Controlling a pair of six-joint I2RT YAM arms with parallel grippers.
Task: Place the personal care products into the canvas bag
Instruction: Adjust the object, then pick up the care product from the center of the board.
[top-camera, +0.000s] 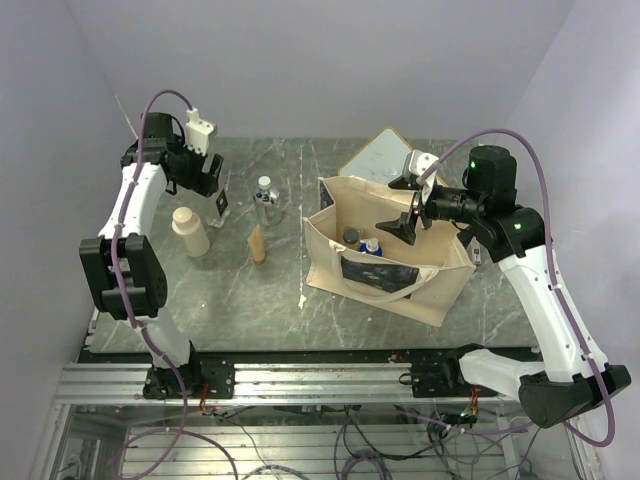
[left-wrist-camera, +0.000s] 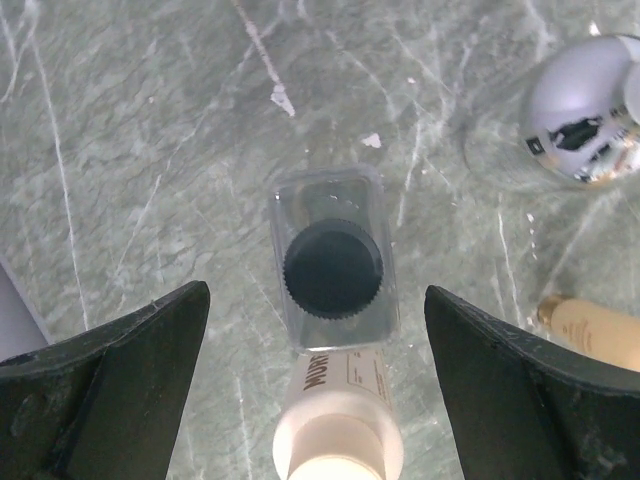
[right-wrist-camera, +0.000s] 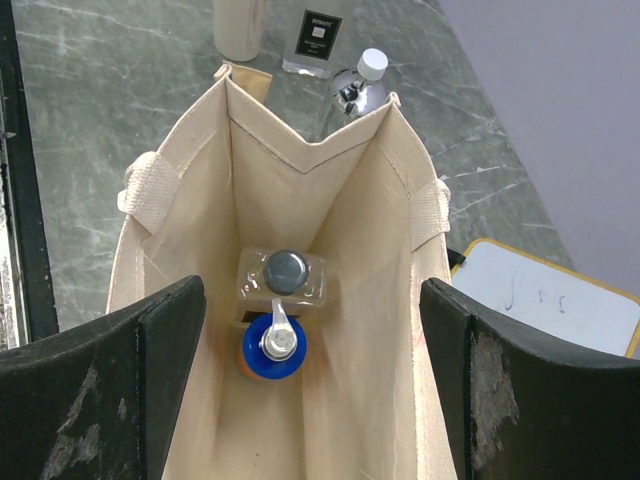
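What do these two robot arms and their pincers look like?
The left arm and right arm are white tubes with black joints, each with a purple cable. Green lights glow on the right arm. The left gripper and right gripper have two broad black wedge-shaped fingers.

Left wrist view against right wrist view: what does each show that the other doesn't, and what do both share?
Only the left wrist: the left gripper, open above the black-capped bottle.
Only the right wrist: the canvas bag, with a grey-capped bottle and a blue-capped bottle inside it, the white board, and the open right gripper.
Both: the tan tube, the black-capped bottle, the cream cylinder, the silver-capped bottle and the table.
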